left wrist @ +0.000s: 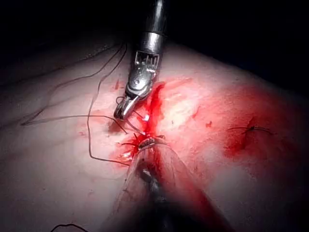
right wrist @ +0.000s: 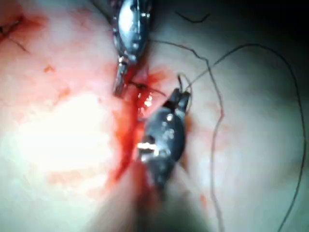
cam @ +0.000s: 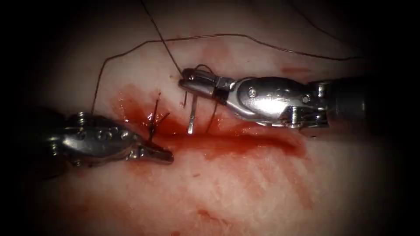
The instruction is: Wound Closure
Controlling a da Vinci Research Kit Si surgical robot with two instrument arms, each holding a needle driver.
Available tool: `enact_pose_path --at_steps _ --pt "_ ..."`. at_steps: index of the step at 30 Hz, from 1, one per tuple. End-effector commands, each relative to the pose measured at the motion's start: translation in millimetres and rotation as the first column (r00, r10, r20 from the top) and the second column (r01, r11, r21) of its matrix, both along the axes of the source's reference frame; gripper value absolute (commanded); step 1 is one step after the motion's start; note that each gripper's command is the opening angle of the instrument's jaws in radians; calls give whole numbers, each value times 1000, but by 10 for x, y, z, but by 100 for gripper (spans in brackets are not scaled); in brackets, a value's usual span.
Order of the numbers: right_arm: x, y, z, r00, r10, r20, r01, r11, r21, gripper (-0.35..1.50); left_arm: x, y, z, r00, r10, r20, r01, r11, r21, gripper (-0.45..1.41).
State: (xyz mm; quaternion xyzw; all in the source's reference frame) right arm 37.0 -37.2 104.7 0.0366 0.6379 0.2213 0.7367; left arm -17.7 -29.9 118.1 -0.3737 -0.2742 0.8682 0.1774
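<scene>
My right tool (cam: 187, 83) reaches in from the right, its jaws shut on the curved needle (cam: 192, 116) near one end. The needle hangs down from the jaws to the far edge of the cut (cam: 245, 142). Its lower end meets the red fluid there, and I cannot tell whether it is in the tissue (cam: 245, 188). Thread (cam: 131, 49) runs from those jaws up and in a long loop over the far tissue. My left tool (cam: 162, 154) lies low at the cut's left end, jaws shut on nothing, beside a tied stitch (cam: 153, 120). The right tool (left wrist: 121, 110) also appears in the left wrist view.
Red fluid (cam: 210, 144) pools along the cut and smears the tissue around it. Short dark thread ends stick up from the tied stitch. Another finished stitch (left wrist: 251, 128) sits farther along the tissue. Loose thread (right wrist: 217, 111) trails beside my right tool (right wrist: 179, 99), facing the left tool (right wrist: 119, 82).
</scene>
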Motion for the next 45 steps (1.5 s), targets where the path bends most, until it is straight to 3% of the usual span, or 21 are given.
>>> enact_pose_path --at_steps 1,17,25,45 --pt "8 -5 3 1000 2 -17 -1 1000 21 -35 -5 -3 3 1000 1 1 -1 1000 2 -45" --pt "6 8 8 997 41 -59 -34 992 121 -35 -28 -21 -28 1000 21 22 -21 999 -31 -45" --pt "7 9 9 995 52 -83 -32 974 224 -35 -28 -27 -14 999 37 22 -37 999 -35 -45" --pt "8 6 8 993 53 -107 -18 951 307 -35 -25 -33 9 997 70 31 -69 997 -45 -45"
